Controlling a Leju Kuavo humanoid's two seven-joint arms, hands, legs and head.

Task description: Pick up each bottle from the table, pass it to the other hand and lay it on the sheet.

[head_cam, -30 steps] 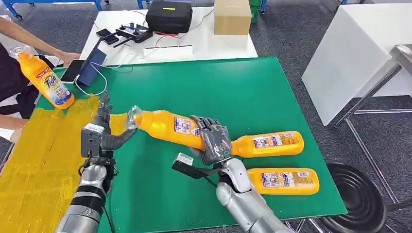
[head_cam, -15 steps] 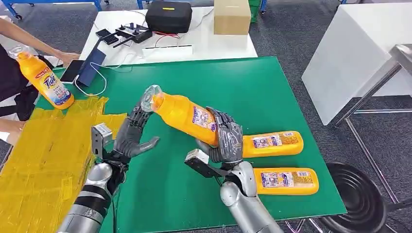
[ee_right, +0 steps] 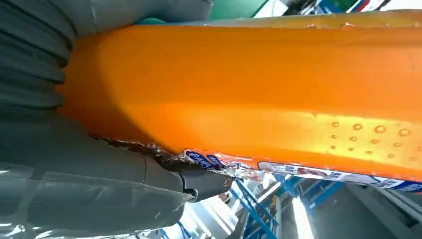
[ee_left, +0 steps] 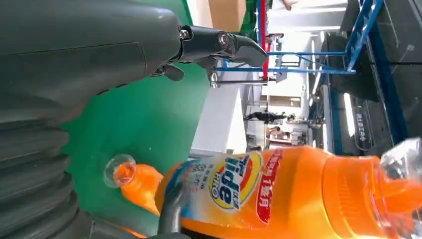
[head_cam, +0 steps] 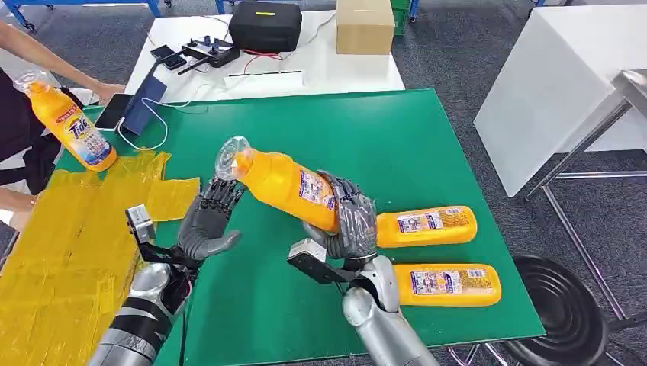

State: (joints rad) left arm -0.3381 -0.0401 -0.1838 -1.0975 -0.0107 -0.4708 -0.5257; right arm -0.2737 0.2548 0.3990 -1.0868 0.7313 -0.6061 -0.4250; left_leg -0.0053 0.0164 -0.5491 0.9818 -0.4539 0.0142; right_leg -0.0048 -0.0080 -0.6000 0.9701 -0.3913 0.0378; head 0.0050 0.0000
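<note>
Orange bottle point(head_cam: 286, 185) is clamped at its lower body in the right hand point(head_cam: 347, 221), lifted above the green table point(head_cam: 397, 145) and tilted, its clear cap pointing to about 10 o'clock. The left hand point(head_cam: 207, 221) is just under the cap with fingers spread, holding nothing. Two more bottles point(head_cam: 427, 226) lie at 4 o'clock of the right hand. The yellow sheet point(head_cam: 61, 244) lies at 9 o'clock.

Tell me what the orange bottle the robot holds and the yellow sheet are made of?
The orange bottle in the right hand looks like smooth, glossy plastic: light gleams on its side, and its cap is see-through. The yellow sheet looks like thin, shiny plastic film or tape strips, since it is wrinkled and glints; which of the two is unclear.
</note>
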